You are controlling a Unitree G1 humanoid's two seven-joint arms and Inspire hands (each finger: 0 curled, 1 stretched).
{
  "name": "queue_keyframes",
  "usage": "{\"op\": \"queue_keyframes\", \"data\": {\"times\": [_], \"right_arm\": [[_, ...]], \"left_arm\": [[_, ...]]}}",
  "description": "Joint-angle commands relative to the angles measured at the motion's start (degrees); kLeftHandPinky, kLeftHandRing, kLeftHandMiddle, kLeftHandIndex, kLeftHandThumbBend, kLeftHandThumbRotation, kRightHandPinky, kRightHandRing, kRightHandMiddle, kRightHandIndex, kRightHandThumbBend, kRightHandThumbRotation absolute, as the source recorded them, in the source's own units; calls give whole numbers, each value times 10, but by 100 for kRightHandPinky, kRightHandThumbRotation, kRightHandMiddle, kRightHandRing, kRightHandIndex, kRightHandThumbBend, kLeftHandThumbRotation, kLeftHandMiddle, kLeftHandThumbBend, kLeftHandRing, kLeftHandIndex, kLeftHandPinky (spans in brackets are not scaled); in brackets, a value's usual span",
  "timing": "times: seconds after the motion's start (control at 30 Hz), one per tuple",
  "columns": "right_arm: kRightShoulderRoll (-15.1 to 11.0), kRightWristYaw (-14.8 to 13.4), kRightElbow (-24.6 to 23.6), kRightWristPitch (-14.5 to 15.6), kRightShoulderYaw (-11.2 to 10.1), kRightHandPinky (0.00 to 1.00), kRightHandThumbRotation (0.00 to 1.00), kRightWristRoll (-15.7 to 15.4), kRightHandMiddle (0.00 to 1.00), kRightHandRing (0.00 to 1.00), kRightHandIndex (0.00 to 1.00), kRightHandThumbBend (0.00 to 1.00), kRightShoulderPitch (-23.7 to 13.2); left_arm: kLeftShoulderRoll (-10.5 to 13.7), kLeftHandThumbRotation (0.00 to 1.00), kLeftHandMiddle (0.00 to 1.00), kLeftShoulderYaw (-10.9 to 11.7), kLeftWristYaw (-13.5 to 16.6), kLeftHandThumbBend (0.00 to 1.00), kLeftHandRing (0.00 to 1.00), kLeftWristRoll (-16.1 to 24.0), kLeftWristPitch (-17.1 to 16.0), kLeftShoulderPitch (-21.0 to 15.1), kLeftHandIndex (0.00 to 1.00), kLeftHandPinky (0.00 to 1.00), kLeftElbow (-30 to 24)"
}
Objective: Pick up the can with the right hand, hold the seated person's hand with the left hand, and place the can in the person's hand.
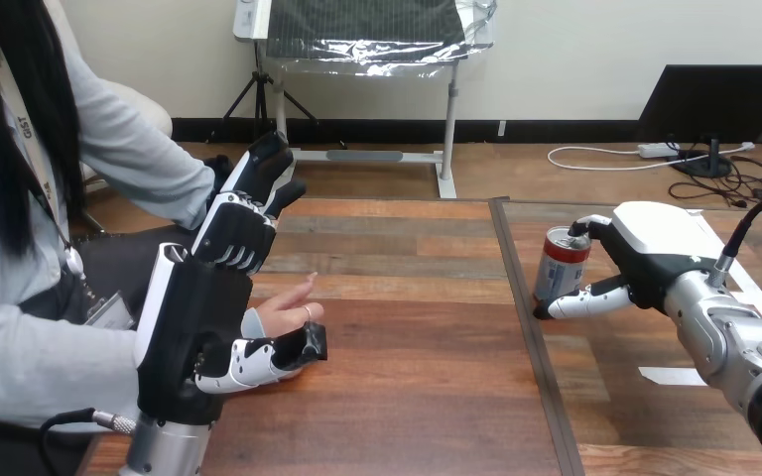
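I saw the can [559, 260] upright on the right-hand board of the table [407, 297], just right of the seam [533, 337] btw the two boards. My right hand [655, 248] was wrapped on it from the right. Its thumb curled round the can's lower front and a finger hooked at the top rim, so the right hand was closed on the can. Couldn't tell if the base sat on the wood or just off it.

Room: wide stretch of bare wood btw the can and the person's hand [286, 309], which was well apart at the left. The table's far edge ran not far behind the can. A white strip [673, 376] lay flat on the board near my right forearm, apart from the can.

My left hand [193, 317] was raised at the table's left side, w/ its fingers [258, 188] straight, pointing up and away and curled on nothing, i.e. open. The person's hand lay low over the table just beyond it, fingers pointing right. My left thumb [258, 359] reached across in front of it, close below. Contact there I couldn't confirm.
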Motion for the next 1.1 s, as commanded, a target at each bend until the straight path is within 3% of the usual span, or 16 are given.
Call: {"op": "queue_keyframes", "data": {"times": [0.0, 0.47, 1.07], "right_arm": [[-7, 1, -7, -11, 12, 93, 61, -10, 83, 93, 83, 100, -30], [-7, -11, -4, -17, 14, 91, 61, -10, 79, 89, 79, 100, -28], [-10, -14, -4, -19, 17, 92, 68, -14, 77, 89, 77, 100, -29]], "left_arm": [[-2, 51, 97, 0, 2, 100, 96, -1, -3, -30, 92, 90, -3], [-3, 52, 97, 1, 3, 100, 96, 1, -6, -32, 92, 89, -1], [-3, 52, 96, 2, 12, 100, 95, 9, -10, -31, 92, 88, -4]]}}
